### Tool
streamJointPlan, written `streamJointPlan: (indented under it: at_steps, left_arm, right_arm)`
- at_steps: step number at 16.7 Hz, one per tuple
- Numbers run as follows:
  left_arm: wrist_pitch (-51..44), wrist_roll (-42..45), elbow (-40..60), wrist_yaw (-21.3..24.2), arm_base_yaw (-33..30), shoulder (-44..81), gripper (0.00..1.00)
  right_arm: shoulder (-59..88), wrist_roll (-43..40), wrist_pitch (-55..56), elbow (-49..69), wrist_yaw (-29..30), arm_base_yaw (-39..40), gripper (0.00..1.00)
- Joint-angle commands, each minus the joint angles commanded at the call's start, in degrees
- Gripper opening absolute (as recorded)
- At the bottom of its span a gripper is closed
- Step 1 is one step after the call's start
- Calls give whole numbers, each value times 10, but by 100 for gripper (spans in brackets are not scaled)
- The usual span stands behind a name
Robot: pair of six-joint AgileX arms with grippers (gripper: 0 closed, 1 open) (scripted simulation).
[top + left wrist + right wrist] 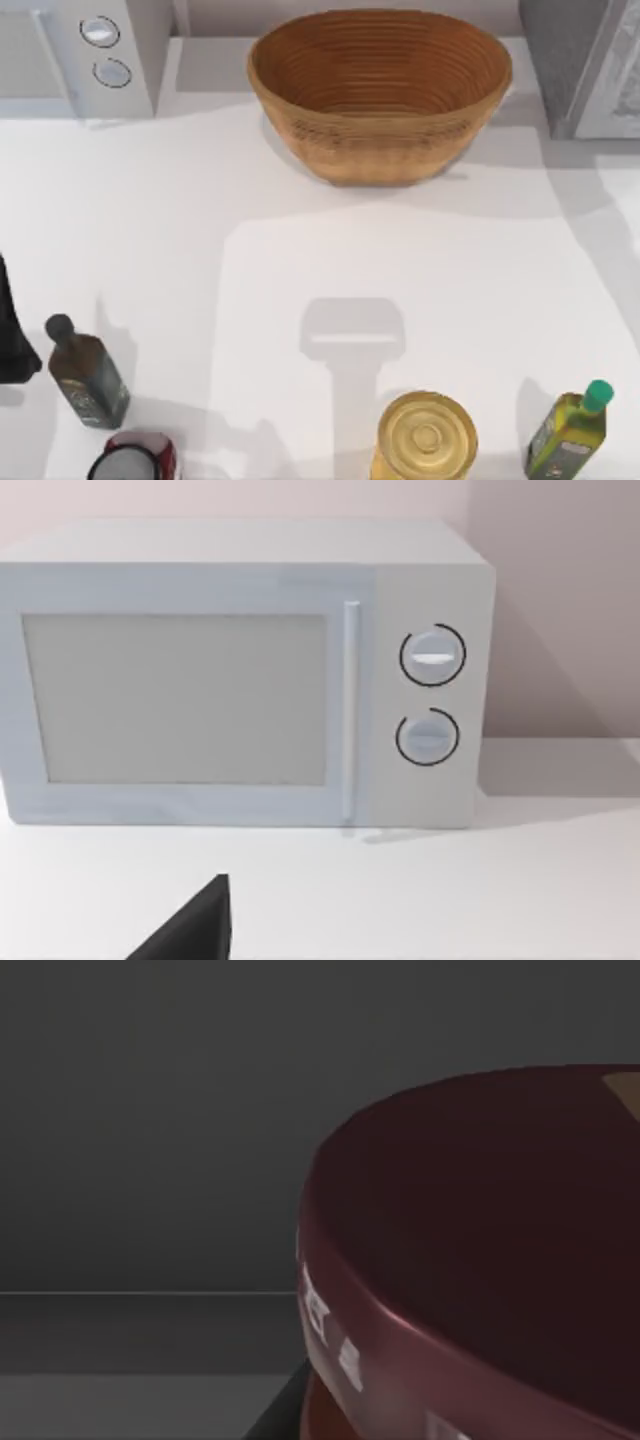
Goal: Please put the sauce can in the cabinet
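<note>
The sauce can (480, 1260) looms close in the right wrist view, showing its dark maroon top and rim, tilted. My right gripper (290, 1415) is shut on it, with a dark fingertip just beside the can's edge. Plain dark grey surfaces with a level seam lie behind the can. The cabinet (565, 60), grey with a paler framed front, stands at the table's far right corner in the top view. My left arm (10, 335) stays parked at the table's left edge, and a dark part of it (190, 925) pokes into the left wrist view.
A wicker basket (380, 90) stands at the back middle, and a white appliance (100, 50) with two round knobs at the back left. Along the front are a dark bottle (88, 375), a red can (135, 458), a gold-topped can (425, 435) and a green-capped bottle (570, 430).
</note>
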Motion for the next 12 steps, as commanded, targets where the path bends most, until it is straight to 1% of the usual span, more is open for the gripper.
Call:
streamJointPlan:
  at_steps: [5, 9, 12]
  left_arm:
    - [0, 0, 0, 0, 0, 0, 100]
    - [0, 0, 0, 0, 0, 0, 100]
    - [0, 0, 0, 0, 0, 0, 100]
  right_arm:
    - [110, -2, 19, 105, -7, -26, 0]
    - [227, 1, 32, 186, -29, -28, 0]
    - [273, 0, 39, 225, -41, -40, 0]
